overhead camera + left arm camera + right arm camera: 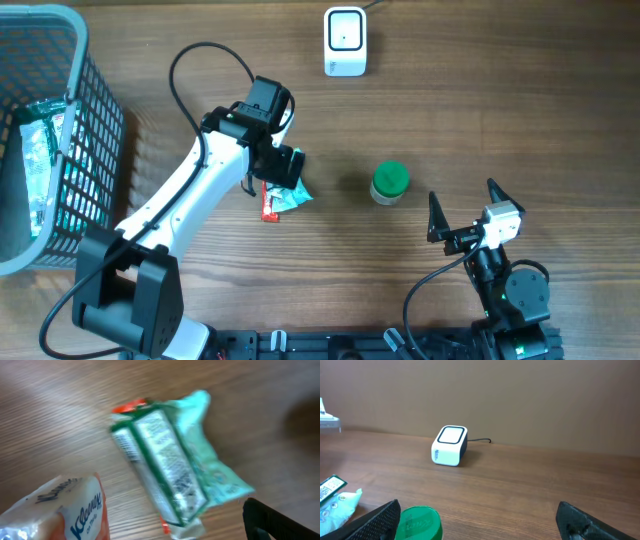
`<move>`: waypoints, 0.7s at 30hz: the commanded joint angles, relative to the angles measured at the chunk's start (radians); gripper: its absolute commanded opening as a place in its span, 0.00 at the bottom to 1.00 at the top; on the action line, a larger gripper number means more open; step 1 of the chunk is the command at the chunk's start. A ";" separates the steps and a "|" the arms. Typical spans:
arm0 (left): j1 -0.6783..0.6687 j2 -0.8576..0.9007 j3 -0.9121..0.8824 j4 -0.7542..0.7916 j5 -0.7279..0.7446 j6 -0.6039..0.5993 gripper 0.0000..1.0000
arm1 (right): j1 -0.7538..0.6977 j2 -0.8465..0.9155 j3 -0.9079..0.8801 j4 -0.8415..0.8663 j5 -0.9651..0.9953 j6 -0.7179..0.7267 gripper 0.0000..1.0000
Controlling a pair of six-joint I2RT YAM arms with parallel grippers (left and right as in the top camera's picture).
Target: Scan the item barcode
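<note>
A green and white packet (170,465) lies flat on the wooden table, a barcode on its near-left side and an orange wrapper (131,407) peeking out from under it. My left gripper (283,168) hovers just above it, open. Only its right finger (277,521) shows in the left wrist view. A white and orange Kleenex pack (65,510) fills the lower left corner there and hides the other finger. The white scanner (345,41) stands at the table's far side. My right gripper (466,213) rests open and empty near the front right.
A jar with a green lid (389,182) stands between the two arms, just left of the right gripper's left finger (377,521). A grey mesh basket (95,130) holding more packets occupies the left edge. The scanner's cable (480,441) runs off behind it.
</note>
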 commanded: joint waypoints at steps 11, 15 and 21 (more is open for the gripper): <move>0.077 -0.135 0.108 0.091 0.344 -0.124 1.00 | -0.004 0.002 0.000 0.005 0.017 -0.012 1.00; 0.082 -0.160 0.108 0.132 0.346 -0.141 1.00 | -0.004 0.002 0.000 0.005 0.017 -0.012 1.00; 0.082 -0.156 0.098 0.092 0.333 -0.157 0.04 | -0.004 0.002 0.000 0.005 0.017 -0.012 1.00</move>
